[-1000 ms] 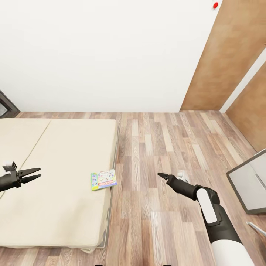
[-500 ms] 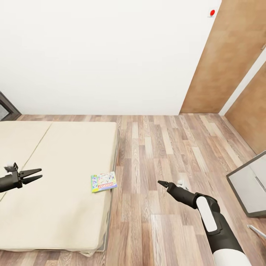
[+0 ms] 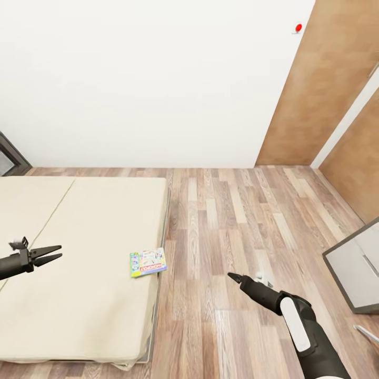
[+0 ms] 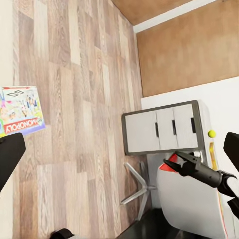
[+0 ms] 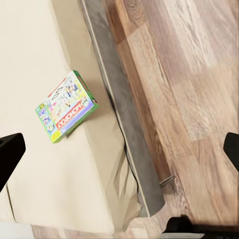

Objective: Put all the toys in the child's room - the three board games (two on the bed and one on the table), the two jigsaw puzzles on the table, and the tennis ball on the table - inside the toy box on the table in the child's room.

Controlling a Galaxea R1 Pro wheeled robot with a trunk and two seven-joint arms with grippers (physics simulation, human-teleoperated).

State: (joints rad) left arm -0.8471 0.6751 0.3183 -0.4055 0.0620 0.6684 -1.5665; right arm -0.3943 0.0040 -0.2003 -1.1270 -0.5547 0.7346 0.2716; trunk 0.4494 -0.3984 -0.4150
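From the head camera I have the right tool (image 3: 231,276) low over the bare wood floor (image 3: 231,221), its tips parted as far as I can judge, and holding nothing. The left tool (image 3: 52,252) hangs over the bed (image 3: 79,295) at my 9 o'clock, fingers parted and released, also carrying nothing.

The thing I am after is the board game (image 3: 148,262), a Monopoly box lying flat on the mattress right at its floor-side edge. It sits between my two tools, roughly at 11 o'clock from the trunk. From the right tool it lies toward 9 to 10 o'clock; from the left tool it lies toward 3 o'clock. Its long axis runs nearly crosswise to my view, slightly tilted.

I judge the two tools about equally distant, though the left one is already over the bed and points at the box, so it looks the easier reach.

Farther off, at 3 o'clock, the left wrist camera catches a grey cabinet (image 4: 162,130) and a small yellow-green ball (image 4: 212,134), likely the tennis ball.
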